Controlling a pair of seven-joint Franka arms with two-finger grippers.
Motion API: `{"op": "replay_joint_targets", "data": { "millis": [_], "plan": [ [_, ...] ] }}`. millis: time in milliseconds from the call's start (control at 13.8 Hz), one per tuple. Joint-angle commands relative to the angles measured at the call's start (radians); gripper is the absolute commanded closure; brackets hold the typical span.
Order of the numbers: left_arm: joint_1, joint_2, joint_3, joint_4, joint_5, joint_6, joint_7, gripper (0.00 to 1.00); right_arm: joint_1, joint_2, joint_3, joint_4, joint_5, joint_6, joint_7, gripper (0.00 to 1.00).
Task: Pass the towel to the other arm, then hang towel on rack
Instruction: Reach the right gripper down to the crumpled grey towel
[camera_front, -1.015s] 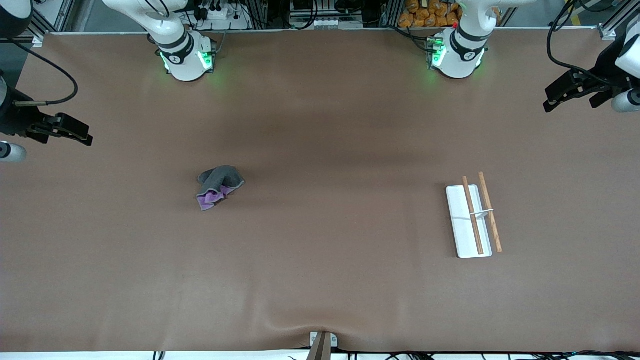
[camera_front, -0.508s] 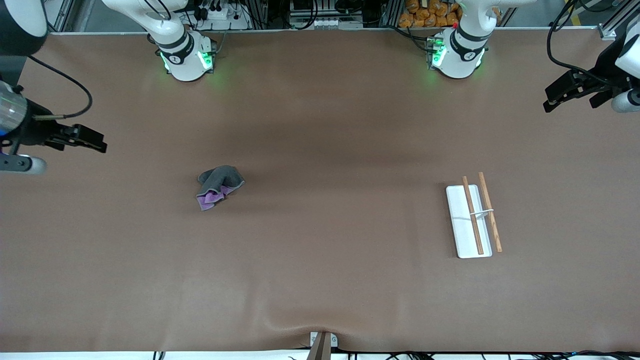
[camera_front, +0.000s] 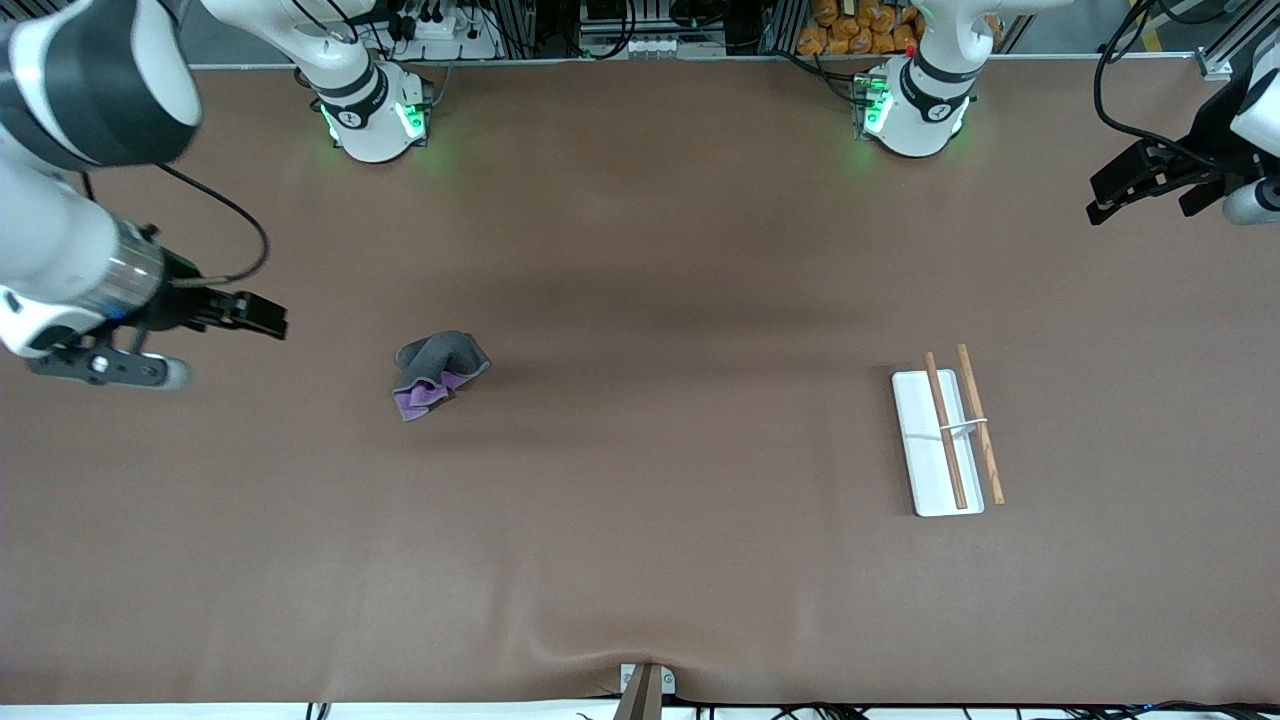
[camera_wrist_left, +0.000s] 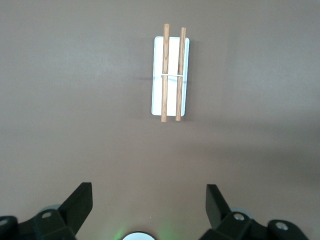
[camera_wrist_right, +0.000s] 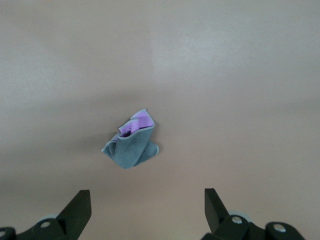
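The towel (camera_front: 437, 372) lies crumpled on the brown table toward the right arm's end, dark grey with a purple fold showing. It also shows in the right wrist view (camera_wrist_right: 131, 146). My right gripper (camera_front: 272, 322) is open and empty, in the air over the table between that end's edge and the towel. The rack (camera_front: 915, 440) has a white base with two wooden rods and stands toward the left arm's end; it also shows in the left wrist view (camera_wrist_left: 172, 95). My left gripper (camera_front: 1102, 205) is open and empty, and waits over the table's edge at the left arm's end.
Both arm bases (camera_front: 375, 115) (camera_front: 912, 105) stand along the table's edge farthest from the front camera. A small bracket (camera_front: 646, 682) sits at the table's nearest edge. Bare brown table lies between towel and rack.
My right arm has swung in from the table's end toward the towel, its gripper staying open. The left arm, towel and rack have not moved.
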Motion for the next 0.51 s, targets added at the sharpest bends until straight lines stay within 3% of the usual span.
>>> {"op": "replay_joint_targets", "data": {
  "millis": [0,435],
  "plan": [
    [-0.004,0.001,0.000,0.012,0.001,-0.006,0.015,0.00,0.028,0.063,-0.005,0.012,0.012,0.041,0.072,0.00],
    [-0.004,0.007,0.000,0.017,-0.002,-0.003,0.015,0.00,0.074,0.204,-0.005,0.004,-0.003,0.148,0.128,0.00]
  ]
}}
